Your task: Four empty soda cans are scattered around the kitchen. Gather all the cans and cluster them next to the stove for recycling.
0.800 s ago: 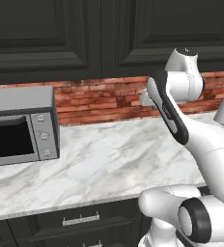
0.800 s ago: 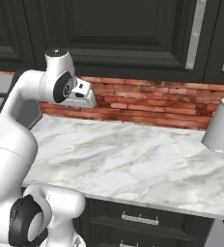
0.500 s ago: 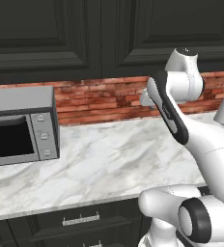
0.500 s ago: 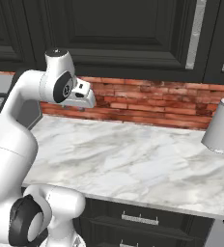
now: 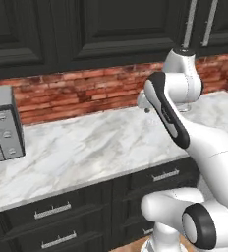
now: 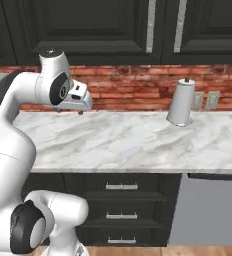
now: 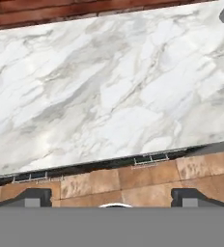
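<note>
The soda cans and the stove are out of view. My gripper [image 6: 70, 110] hangs high up by the front edge of the white marble counter [image 6: 133, 142], well away from the red brick wall. In the left base view the gripper [image 5: 145, 108] peeks out from behind my own forearm. Seen from the hand, the gripper [image 7: 111, 198] is open wide: one fingertip stands at the lower left, the other at the lower right. Nothing sits between them. Below lie bare counter [image 7: 109, 87] and a strip of terracotta floor.
A grey microwave [image 5: 3, 130] stands at the counter's left end. A white paper-towel roll [image 6: 181, 102] stands at the back right, with wall outlets [image 6: 206, 100] beside it. Black drawers [image 6: 121, 187] run under the counter, and a grey appliance front [image 6: 208, 210] sits lower right.
The whole picture has shifted left, so the base has turned to the right. The arm keeps the same pose, and the gripper stays open.
</note>
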